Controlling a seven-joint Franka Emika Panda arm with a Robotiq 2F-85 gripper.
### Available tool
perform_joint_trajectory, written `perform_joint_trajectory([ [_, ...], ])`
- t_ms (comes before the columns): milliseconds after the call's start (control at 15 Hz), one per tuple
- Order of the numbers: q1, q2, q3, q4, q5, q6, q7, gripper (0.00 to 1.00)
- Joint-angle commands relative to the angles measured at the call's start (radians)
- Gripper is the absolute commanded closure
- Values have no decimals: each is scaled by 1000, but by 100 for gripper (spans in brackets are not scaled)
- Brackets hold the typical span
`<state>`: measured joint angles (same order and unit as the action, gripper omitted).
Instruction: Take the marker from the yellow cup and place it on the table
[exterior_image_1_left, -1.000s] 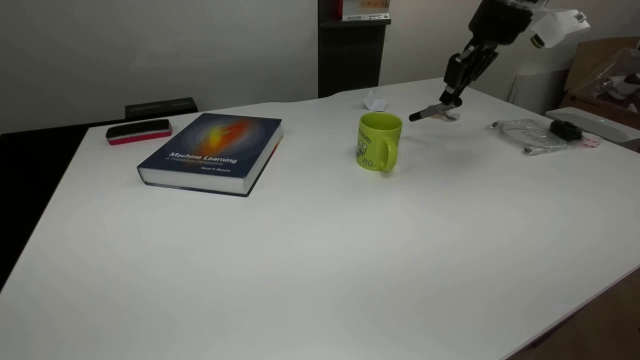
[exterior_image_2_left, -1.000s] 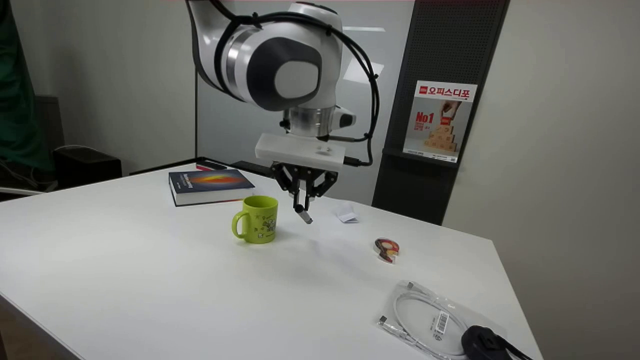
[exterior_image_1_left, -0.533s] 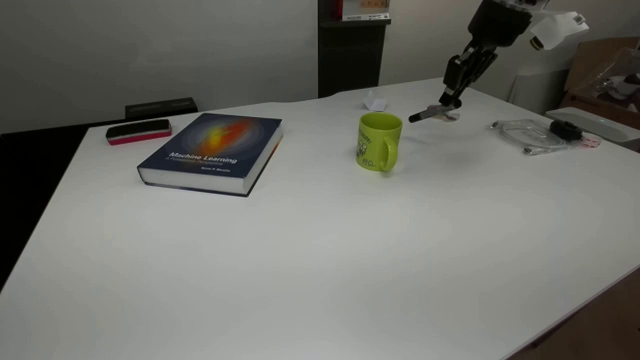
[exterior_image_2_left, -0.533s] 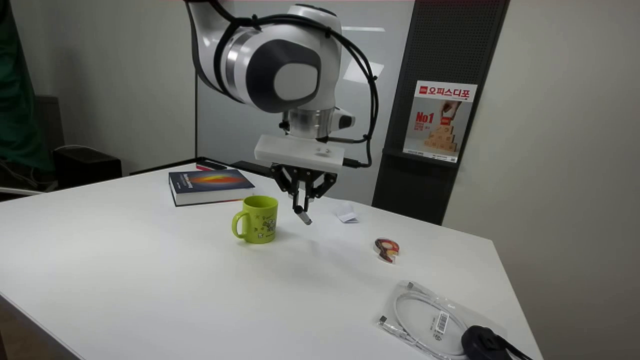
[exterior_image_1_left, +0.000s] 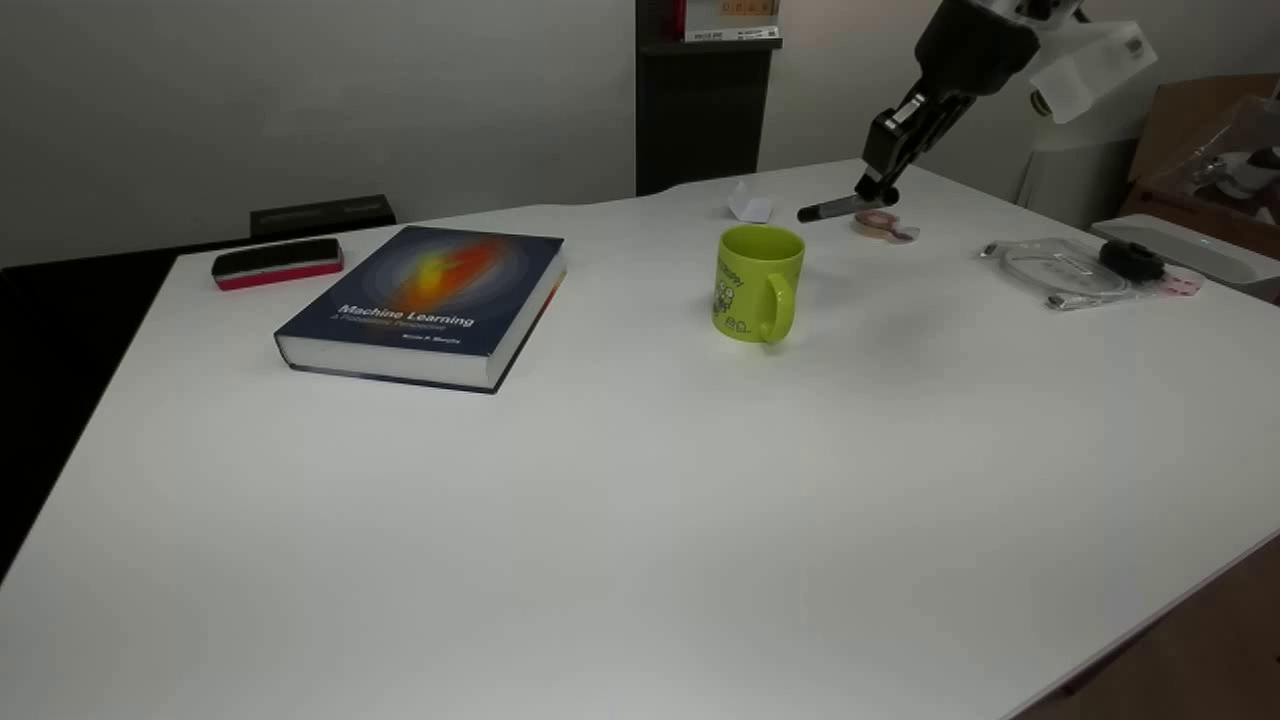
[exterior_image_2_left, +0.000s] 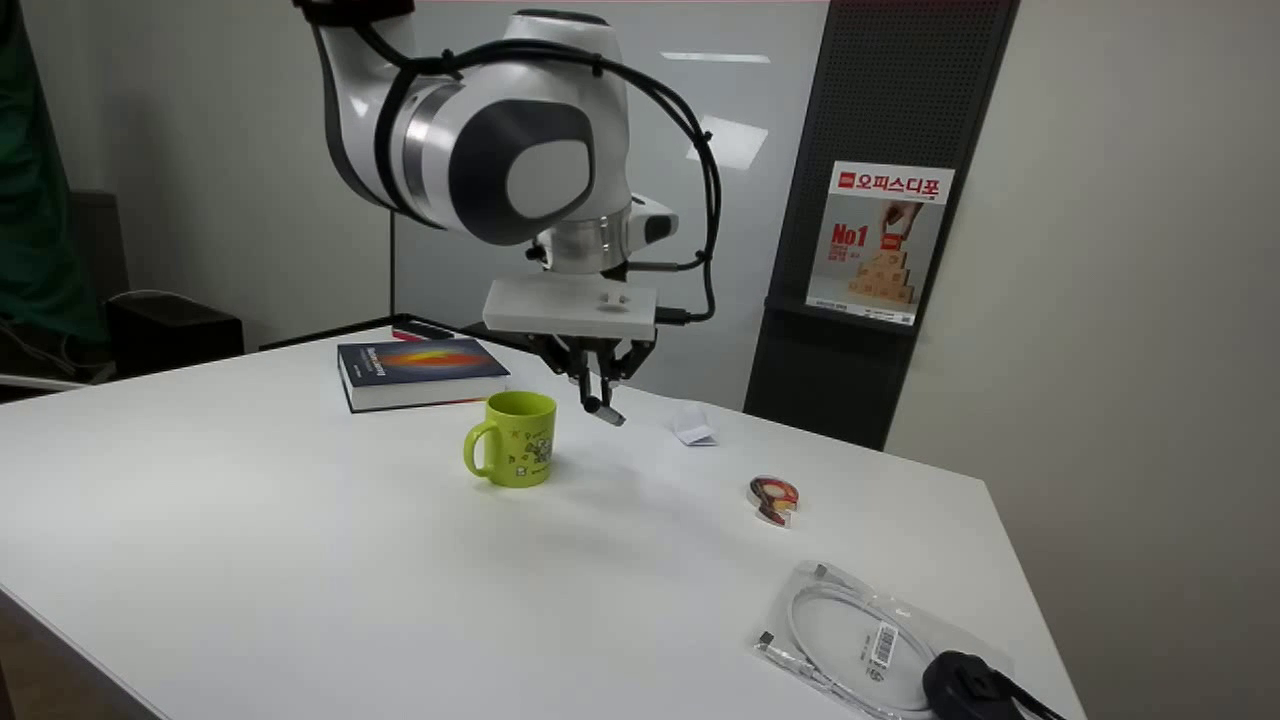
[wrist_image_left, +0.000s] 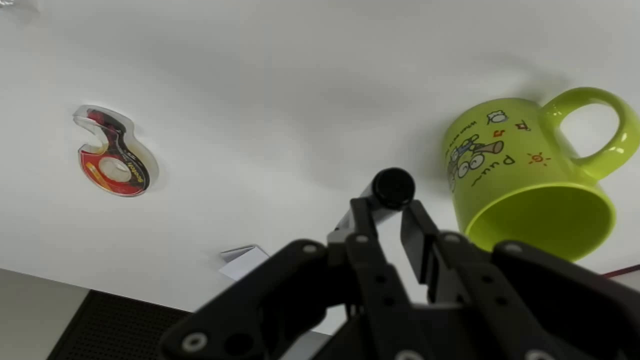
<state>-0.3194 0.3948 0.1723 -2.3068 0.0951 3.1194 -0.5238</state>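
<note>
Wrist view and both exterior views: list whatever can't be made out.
Marker: part of its barrel, behind the pincer in the wrist view.
Yellow-green mug: part of its rim, behind the pincer in the wrist view.
Machine Learning textbook: smallest cover line, blurred in an exterior view.
Barcode label: its print, too small in an exterior view.
Panda arm: upper part, cut off by the top edge in both exterior views.

A dark perforated panel (exterior_image_2_left: 905, 90) (bearing a poster (exterior_image_2_left: 880, 243)) stands beside a pale wall (exterior_image_2_left: 1130, 300).
</note>
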Motion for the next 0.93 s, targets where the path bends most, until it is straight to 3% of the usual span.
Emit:
perform_joint_trajectory([
  [0, 36, 11, -32, -25, 7, 50, 25, 95],
  [200, 28, 38, -32, -31, 14, 62, 15, 95],
  [333, -6, 63, -17, -27, -82, 53, 82, 95],
  [867, 24, 161, -98, 8, -185, 28, 149, 95],
])
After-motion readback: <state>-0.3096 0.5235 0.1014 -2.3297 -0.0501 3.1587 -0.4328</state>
